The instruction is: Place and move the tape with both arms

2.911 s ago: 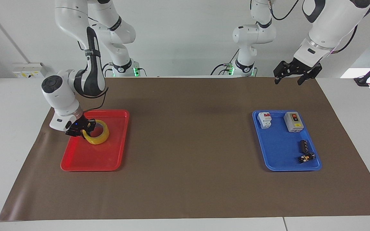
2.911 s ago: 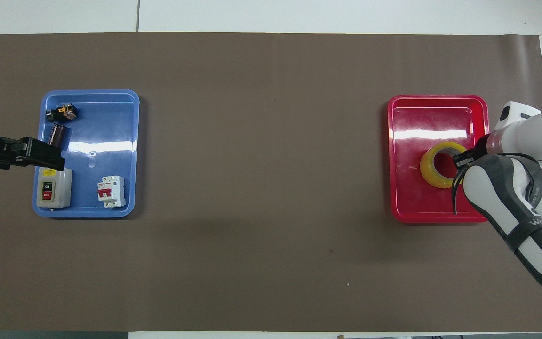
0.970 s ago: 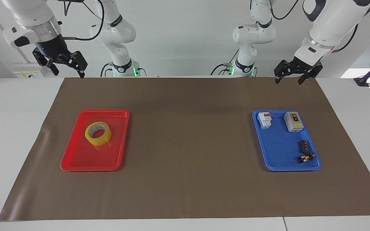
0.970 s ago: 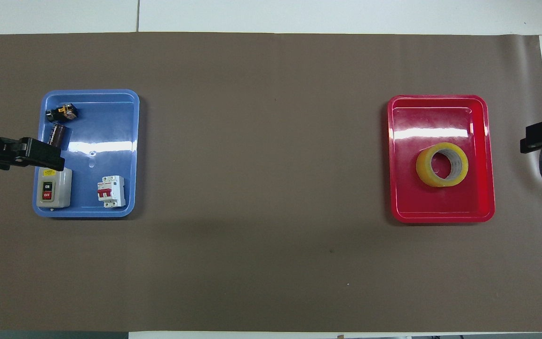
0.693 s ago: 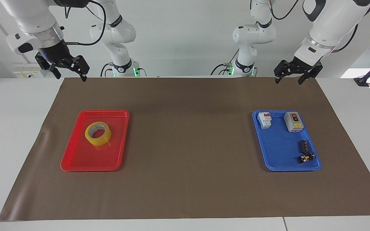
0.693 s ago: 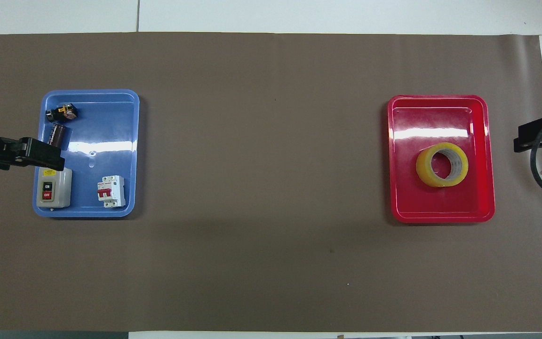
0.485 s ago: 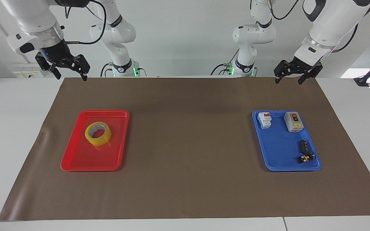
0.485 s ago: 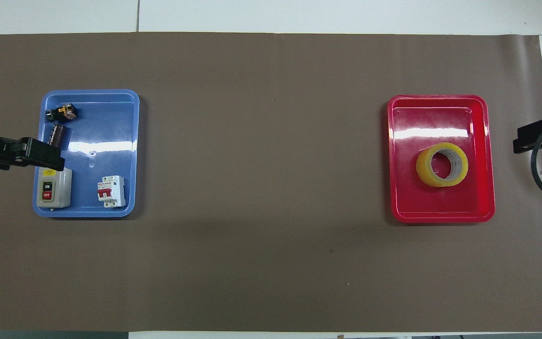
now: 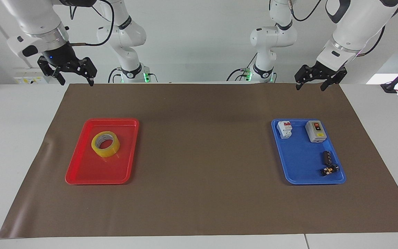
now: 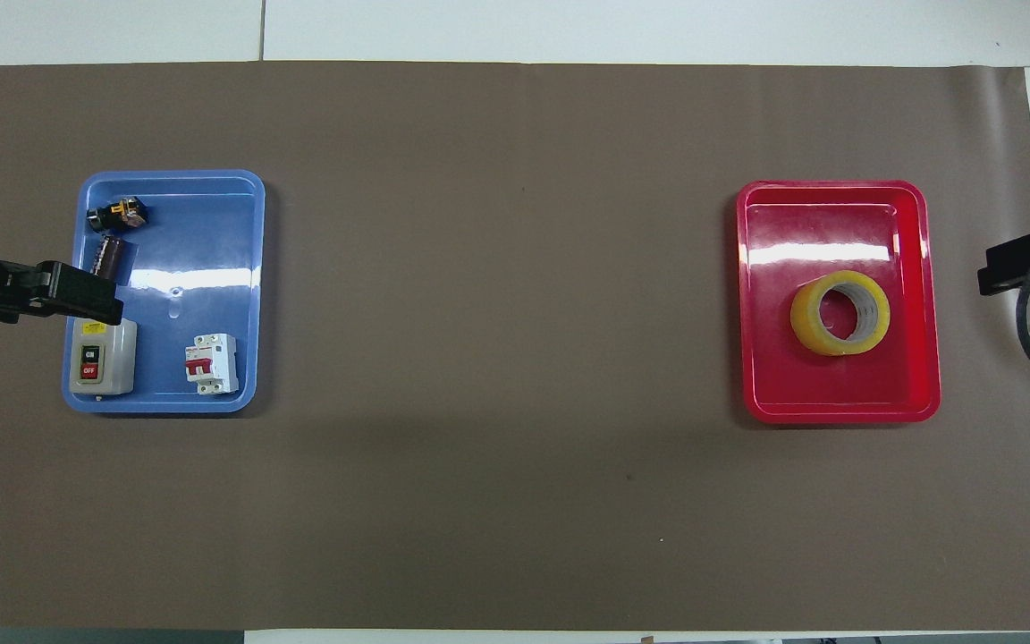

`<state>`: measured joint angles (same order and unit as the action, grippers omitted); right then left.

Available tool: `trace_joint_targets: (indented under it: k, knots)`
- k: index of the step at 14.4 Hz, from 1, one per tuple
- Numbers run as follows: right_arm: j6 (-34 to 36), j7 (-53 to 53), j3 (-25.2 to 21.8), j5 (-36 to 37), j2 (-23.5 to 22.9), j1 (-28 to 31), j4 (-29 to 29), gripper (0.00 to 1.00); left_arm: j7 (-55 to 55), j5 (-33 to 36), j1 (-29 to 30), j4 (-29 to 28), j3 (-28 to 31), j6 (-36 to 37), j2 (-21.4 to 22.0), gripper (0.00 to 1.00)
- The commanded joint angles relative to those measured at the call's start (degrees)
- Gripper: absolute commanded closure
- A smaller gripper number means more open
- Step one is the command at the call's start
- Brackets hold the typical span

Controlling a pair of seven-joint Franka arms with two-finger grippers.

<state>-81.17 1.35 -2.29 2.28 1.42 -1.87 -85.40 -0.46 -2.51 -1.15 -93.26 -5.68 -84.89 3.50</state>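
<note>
The tape (image 9: 105, 144) lies flat in the red tray (image 9: 81, 173) at the right arm's end of the bench (image 9: 199, 207), clear of both arms. The right hand (image 9: 75, 79) hangs raised over the red tray, fingers apart, holding nothing. The left hand (image 9: 309, 84) hangs raised over the blue tray, fingers apart and empty. The blue tray (image 9: 299, 162) carries a grey switch box (image 9: 315, 131), a white breaker (image 9: 284, 129) and two small dark parts (image 9: 327, 163).
</note>
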Motion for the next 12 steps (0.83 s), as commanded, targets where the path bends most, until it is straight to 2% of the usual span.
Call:
trace_joint_targets:
  k: [1,12]
  knots:
    - [0.9,-1.4,0.2,-0.2,-0.7,0.6,1.8,0.00,0.4,0.7,-0.3,-0.4,0.4,0.4,0.6,0.00]
    - [1.0,-2.1,0.2,-0.2,-0.7,0.6,1.6,0.00,0.4,0.7,-0.3,-0.4,0.4,0.4,0.6,0.00]
